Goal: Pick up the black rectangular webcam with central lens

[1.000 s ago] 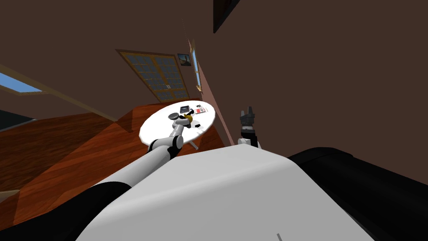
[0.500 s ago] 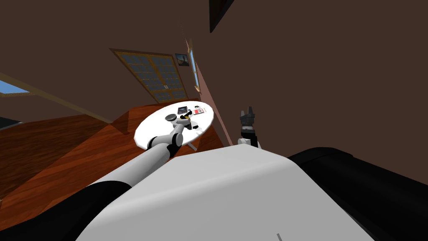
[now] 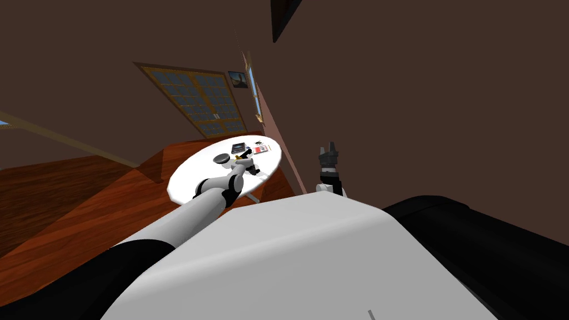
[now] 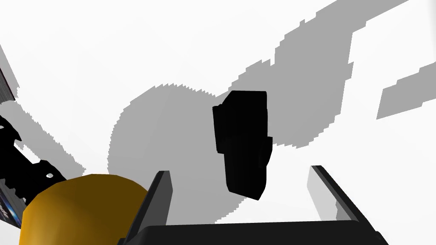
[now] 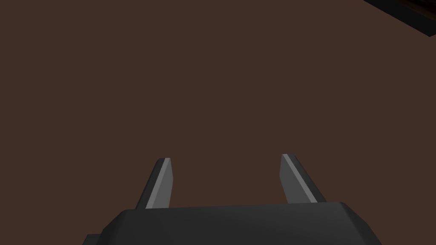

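L gripper point(image 4: 240, 170) wide over webcam point(image 4: 242, 127) — yellow obj point(image 4: 81, 208) beside, white table point(image 4: 85, 51)

The left gripper point(image 4: 241, 172) hangs over the white surface point(image 4: 76, 55), fingers point(image 4: 162, 191) spread wide. The black webcam point(image 4: 242, 140) lies between them, apart from both. A rounded amber object point(image 4: 81, 208) sits just beside one finger.

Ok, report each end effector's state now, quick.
Left end effector: open, black webcam in its gap, not gripped.
Right end effector: open, holding nothing.
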Robot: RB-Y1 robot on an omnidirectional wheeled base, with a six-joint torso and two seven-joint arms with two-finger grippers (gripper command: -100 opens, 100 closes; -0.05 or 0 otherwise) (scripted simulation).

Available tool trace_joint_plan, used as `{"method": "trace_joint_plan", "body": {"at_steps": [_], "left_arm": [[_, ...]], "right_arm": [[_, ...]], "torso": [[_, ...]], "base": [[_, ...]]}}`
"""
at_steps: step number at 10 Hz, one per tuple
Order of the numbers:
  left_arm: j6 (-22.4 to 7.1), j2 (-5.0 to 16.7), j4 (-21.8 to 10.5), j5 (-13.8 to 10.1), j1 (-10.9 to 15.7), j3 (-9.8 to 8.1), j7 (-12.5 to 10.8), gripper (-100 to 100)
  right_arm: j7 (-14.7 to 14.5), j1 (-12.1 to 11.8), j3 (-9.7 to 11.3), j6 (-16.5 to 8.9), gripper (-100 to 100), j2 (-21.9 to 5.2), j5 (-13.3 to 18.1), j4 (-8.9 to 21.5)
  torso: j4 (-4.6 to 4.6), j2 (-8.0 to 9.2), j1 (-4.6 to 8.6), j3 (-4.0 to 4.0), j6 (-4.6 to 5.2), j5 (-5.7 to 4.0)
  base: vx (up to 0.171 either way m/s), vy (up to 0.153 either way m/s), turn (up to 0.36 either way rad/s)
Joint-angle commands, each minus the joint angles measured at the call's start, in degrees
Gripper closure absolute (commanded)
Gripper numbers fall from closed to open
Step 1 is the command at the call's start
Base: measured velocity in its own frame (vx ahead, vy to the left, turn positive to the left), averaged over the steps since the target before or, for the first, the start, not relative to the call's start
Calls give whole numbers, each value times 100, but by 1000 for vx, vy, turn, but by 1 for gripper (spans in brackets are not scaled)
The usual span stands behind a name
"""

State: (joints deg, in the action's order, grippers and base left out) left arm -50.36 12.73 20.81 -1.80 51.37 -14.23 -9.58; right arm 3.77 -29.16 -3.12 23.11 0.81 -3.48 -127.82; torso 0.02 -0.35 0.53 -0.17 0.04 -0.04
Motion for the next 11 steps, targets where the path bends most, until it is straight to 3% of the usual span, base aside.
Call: {"method": "trace_joint_plan", "body": {"at_steps": [1,2,4,5,8,9,11], "left_arm": [[0,0,0,0,0,0,0,0],[171,-36,-24,-26,-117,8,12,-100],[339,-73,-49,-53,-232,17,23,-100],[339,-73,-304,-53,-206,17,23,-100],[311,-84,-51,-46,-263,21,18,-100],[294,-86,-22,-45,-269,22,15,100],[289,-87,-28,-46,-270,21,15,100]], "right_arm": [[0,0,0,0,0,0,0,0],[0,1,-1,0,0,0,0,0],[1,-8,5,-2,0,-1,1,5],[1,-8,5,-2,0,0,1,5],[1,-7,5,-2,0,0,1,5],[1,-7,5,-2,0,0,1,5],[1,-7,5,-2,0,0,1,5]], "torso": [[0,0,0,0,0,0],[0,1,-2,0,0,0],[-2,-25,-3,-13,-1,4],[-4,-33,1,-18,-1,3],[0,-18,8,-9,0,2],[0,-16,9,-8,0,1],[1,-17,9,-8,0,2]], "base": [[0,0,0],[26,26,0],[47,25,0],[45,15,-1],[6,3,1],[0,0,0],[0,0,0]]}}
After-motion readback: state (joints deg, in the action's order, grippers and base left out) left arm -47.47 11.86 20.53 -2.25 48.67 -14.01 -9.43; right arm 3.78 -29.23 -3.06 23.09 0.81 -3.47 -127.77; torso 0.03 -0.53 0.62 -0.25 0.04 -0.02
